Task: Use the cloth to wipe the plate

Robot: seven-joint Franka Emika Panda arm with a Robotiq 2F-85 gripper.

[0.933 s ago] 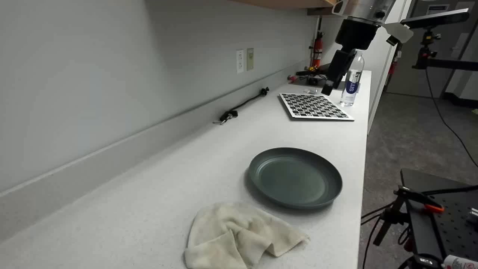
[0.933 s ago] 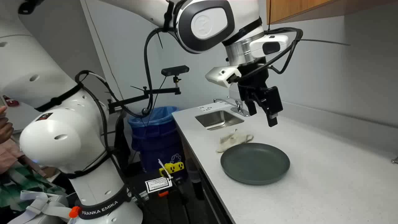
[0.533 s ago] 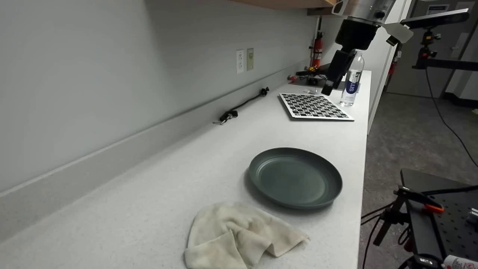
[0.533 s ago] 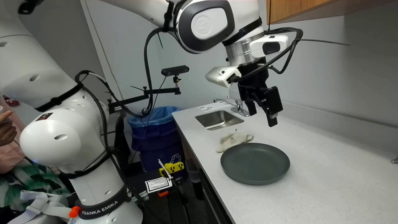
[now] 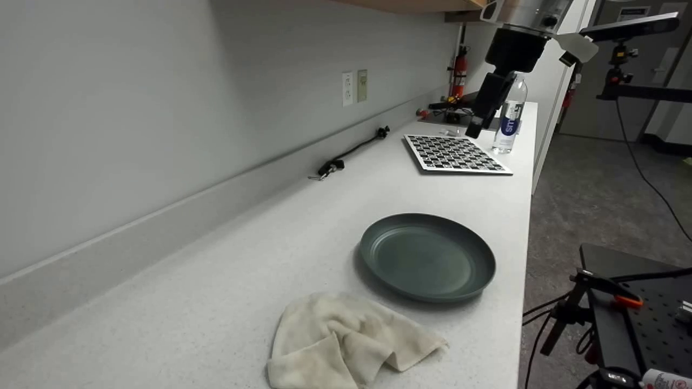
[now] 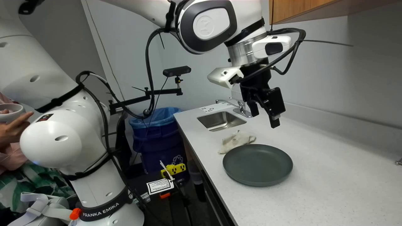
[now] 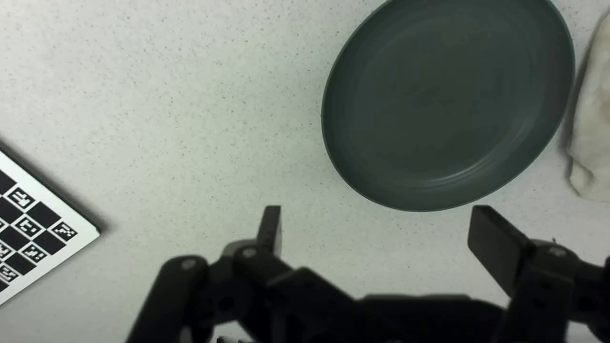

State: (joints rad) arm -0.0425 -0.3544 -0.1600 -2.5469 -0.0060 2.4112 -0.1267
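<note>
1. My pincer (image 7: 376,225) hangs above the bench (image 5: 216,324), jaws spread wide, holding nothing.
2. A cream cloth (image 5: 351,335) lies rumpled on the bench, just beside the round, dark green plate (image 5: 427,259).

In front of me a pale, speckled bench (image 5: 243,281) runs along a grey wall (image 5: 108,119), a wooden cabinet (image 6: 301,11) jutting out above it and a metal sink (image 6: 221,121) set into its top. Soft shadow (image 5: 254,65) dims part of the wall; past the bench's edge, dark grey floor (image 5: 584,189) reaches back to a grey door (image 5: 600,119).
</note>
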